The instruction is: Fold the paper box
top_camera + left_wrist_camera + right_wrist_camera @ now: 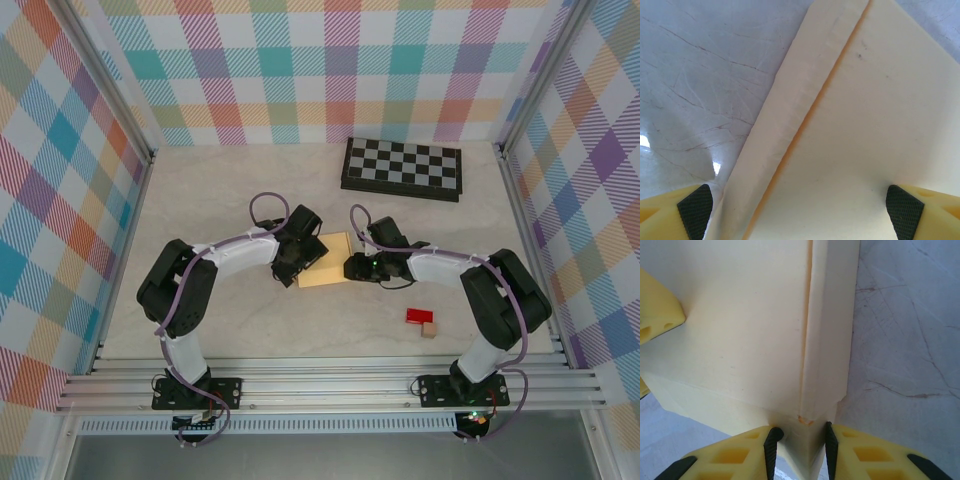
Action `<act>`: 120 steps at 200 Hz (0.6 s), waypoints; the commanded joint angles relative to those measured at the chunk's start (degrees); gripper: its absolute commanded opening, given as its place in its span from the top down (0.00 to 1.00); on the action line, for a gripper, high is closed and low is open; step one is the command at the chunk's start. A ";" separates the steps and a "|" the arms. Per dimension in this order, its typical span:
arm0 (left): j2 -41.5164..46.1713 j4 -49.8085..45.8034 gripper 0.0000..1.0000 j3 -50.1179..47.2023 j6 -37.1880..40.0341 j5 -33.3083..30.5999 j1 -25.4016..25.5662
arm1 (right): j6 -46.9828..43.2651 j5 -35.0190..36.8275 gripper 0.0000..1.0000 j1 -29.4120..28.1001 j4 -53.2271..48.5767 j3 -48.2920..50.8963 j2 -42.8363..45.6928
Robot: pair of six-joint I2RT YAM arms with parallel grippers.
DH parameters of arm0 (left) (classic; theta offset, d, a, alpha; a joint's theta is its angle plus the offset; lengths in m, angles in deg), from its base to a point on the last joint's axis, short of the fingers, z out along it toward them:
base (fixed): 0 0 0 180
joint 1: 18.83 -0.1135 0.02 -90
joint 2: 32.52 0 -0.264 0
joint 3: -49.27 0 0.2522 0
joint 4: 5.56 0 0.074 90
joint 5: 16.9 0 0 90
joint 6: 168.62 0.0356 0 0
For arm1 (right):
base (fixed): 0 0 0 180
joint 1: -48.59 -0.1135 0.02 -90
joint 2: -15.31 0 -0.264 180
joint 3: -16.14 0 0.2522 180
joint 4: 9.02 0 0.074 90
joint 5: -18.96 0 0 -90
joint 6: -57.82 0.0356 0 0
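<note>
Paper box [327, 262] sits mid-worktop [250, 330], between the 2 arms. It is well apart from the checkerboard [402, 167] at the back and from the red block [418, 316] and tan block [430, 329] at near right.

Progress, as a judgement: mostly done. From above it reads as a closed rectangular body, not a flat sheet. What looks left is 1 long flap [790, 125] down the side. Both wrist views show an orange gap along its seam, so it is probably not pressed home yet. There is a small orange nick at the flap's end corner in the right wrist view.

Left fingers [695, 211]: spread wide, with 1 pad out past the flap edge and the other over the broad face. They grip nothing. Can't tell whether the pads touch the cardboard.

Right fingers [773, 441]: almost closed, with only a narrow gap. That gap is taken up by the box's corner edge just below the end of the flap. This reads as a pinch holding the box steady. A yellow finger of the left arm shows at the box's far side in that view.
</note>
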 commanded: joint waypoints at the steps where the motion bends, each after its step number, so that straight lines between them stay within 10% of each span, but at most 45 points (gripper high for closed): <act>1: -3.49 -7.21 0.08 -1.32 1.32 -1.08 0.43 | -1.73 4.26 0.66 0.23 1.79 0.42 -1.43; 120: -3.92 -7.57 0.08 -1.42 1.24 -1.86 0.25 | -1.40 3.15 0.65 0.57 -0.54 5.79 4.49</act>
